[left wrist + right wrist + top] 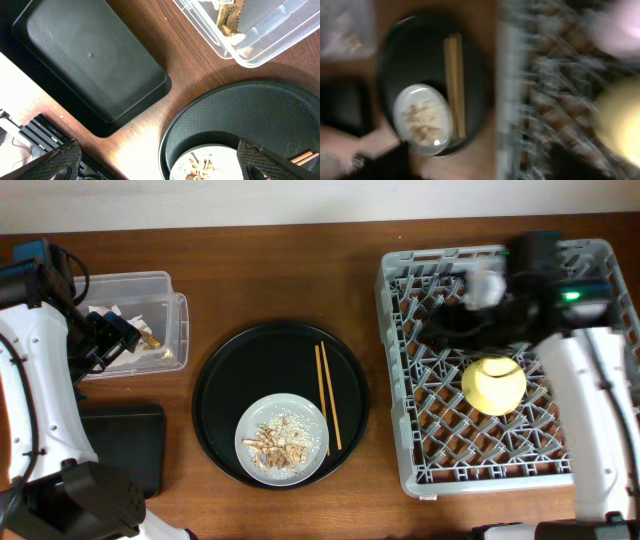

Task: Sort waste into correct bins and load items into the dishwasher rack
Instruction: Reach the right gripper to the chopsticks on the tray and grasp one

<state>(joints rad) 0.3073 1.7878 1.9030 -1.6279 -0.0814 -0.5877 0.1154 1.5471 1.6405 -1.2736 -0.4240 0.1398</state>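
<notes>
Tabletop strip [378,465] separates round tray [205,395] from rack [440,430].

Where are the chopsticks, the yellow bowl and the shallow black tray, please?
chopsticks [323,395]: overhead view, mid-length of the left stick.
yellow bowl [493,385]: overhead view, its centre.
shallow black tray [90,60]: left wrist view, its bare floor.

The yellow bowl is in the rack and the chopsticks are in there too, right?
Not quite. The bowl is in the rack, but the chopsticks lie on the round tray beside the plate, as the overhead view shows.
</notes>
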